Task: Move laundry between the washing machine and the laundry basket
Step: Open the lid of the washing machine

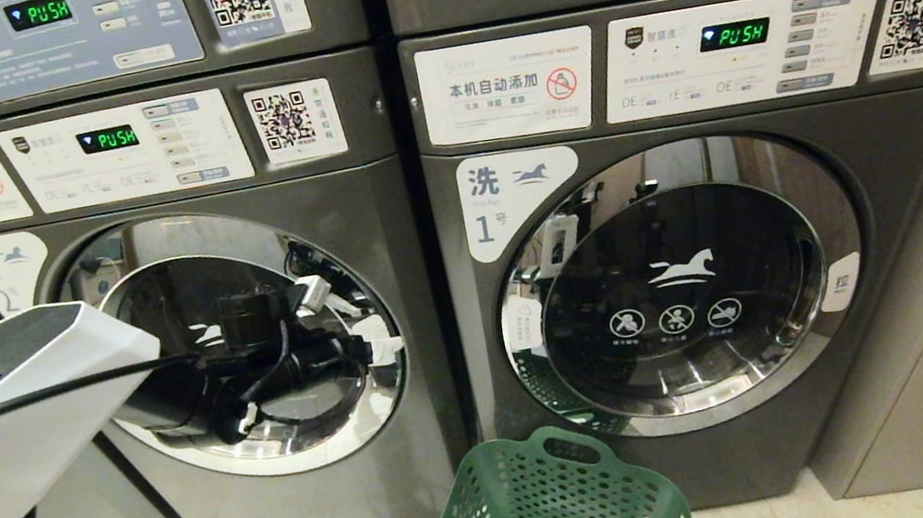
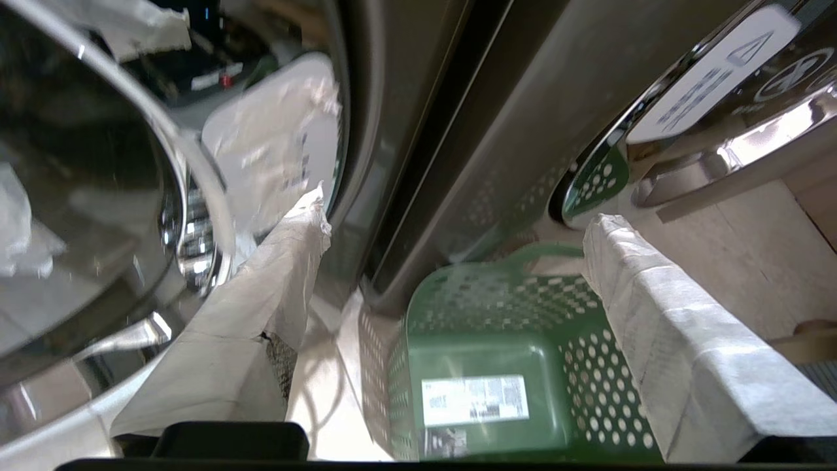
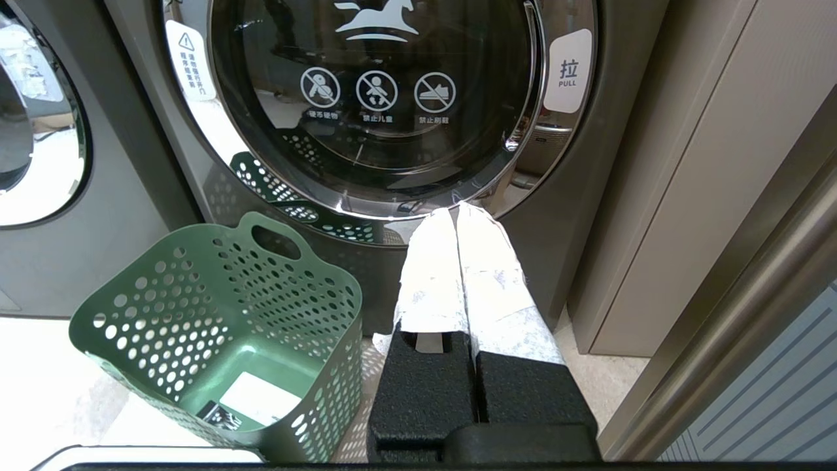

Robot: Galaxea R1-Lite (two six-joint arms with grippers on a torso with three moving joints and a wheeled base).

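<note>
**Jaws wide at the washer doors, basket waiting empty**

From my head camera, my left gripper (image 1: 359, 345) is raised in front of the round door of washer number 2 (image 1: 253, 347), near its right-hand edge. Washer number 1 (image 1: 679, 289) stands shut beside it, and the green perforated laundry basket (image 1: 556, 503) sits on the floor below that door.

My left wrist camera shows my paper-wrapped fingers (image 2: 288, 261) spread as far as they go, holding nothing. Between them I see the basket (image 2: 497, 366), empty but for a label on its bottom, and the seam between the two machines.

My right wrist camera shows my right gripper (image 3: 458, 216) hanging low before washer number 1, fingers pressed together and empty, with the white pull tab (image 3: 567, 70) on the door's far edge.

No laundry is visible; it may lie behind the dark glass, but I cannot tell. I expect cloth: soft, limp, light unless wet, best pinched at a bunched fold. The door is rigid and should be pulled at its tab.
</note>
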